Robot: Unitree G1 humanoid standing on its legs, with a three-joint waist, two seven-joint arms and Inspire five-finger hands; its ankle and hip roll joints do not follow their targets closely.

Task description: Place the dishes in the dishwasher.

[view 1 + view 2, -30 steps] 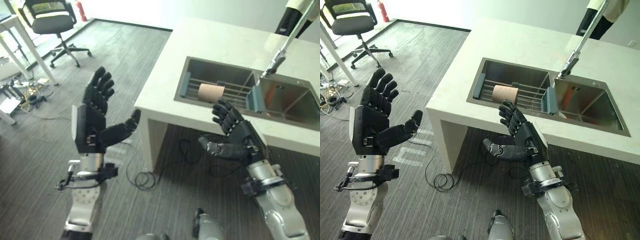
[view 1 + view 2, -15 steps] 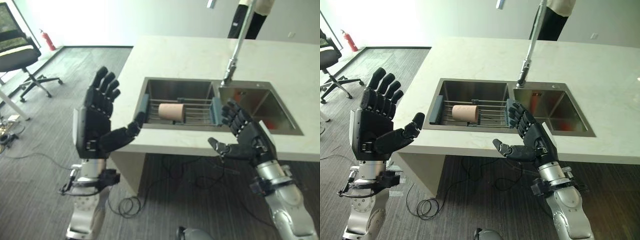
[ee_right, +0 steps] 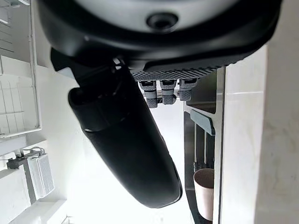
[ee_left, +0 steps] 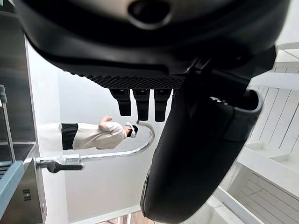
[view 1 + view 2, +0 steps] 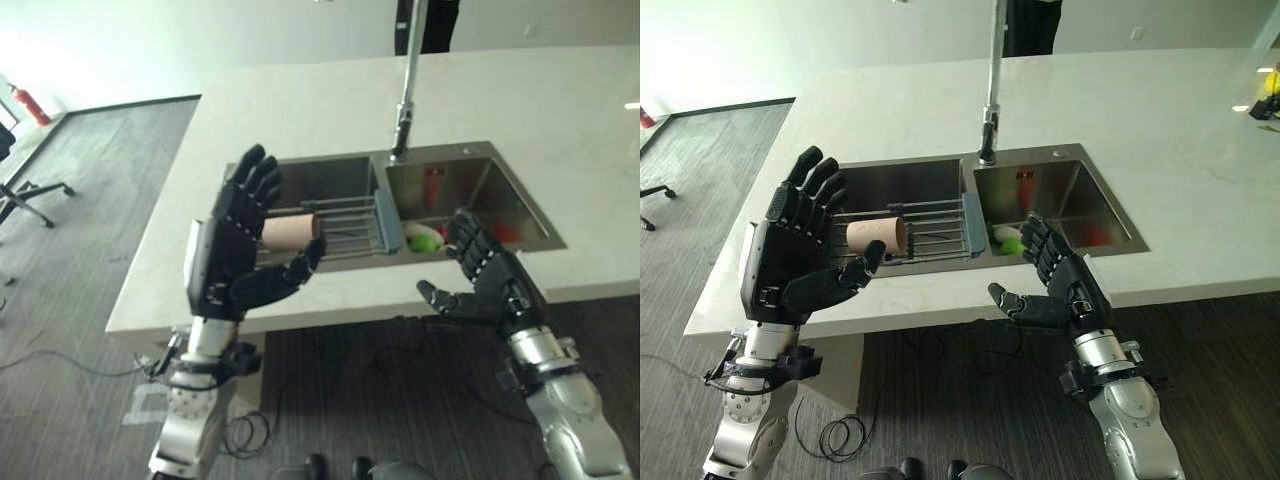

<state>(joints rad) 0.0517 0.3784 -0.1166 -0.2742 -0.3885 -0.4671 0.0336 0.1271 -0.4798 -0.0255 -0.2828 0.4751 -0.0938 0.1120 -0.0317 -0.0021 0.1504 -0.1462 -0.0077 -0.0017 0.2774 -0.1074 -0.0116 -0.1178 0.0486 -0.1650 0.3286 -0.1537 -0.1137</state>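
While both hands were held up in front of the counter [image 5: 1200,150], nothing was gripped by either of them. The left hand [image 5: 790,260] was raised with its palm turned inward, its fingers spread and straight and its thumb stretched toward the sink; nothing was touched by it. The right hand [image 5: 1060,290] was held lower, just off the counter's near edge, with its fingers relaxed and slightly fanned and its thumb pointed to the left; it too was kept clear of everything.

Past the hands, one double sink [image 5: 1055,155] was set into the pale counter, made up of two steel basins side by side. Across the left basin one wire rack [image 5: 930,225] with grey-blue end pieces was laid, and one tan cup [image 5: 876,235] was seen lying on its side on that rack, just beyond the left hand's thumb. In the right basin, near its left wall, a green item [image 5: 1010,242] and a white item beside it were seen, and something red [image 5: 1092,232] farther right; what they were could not be told. One tall tap [image 5: 990,100] was mounted behind the divider between the basins. Beyond the counter, part of one person [image 4: 88,135] in a light top was seen in the left wrist view.
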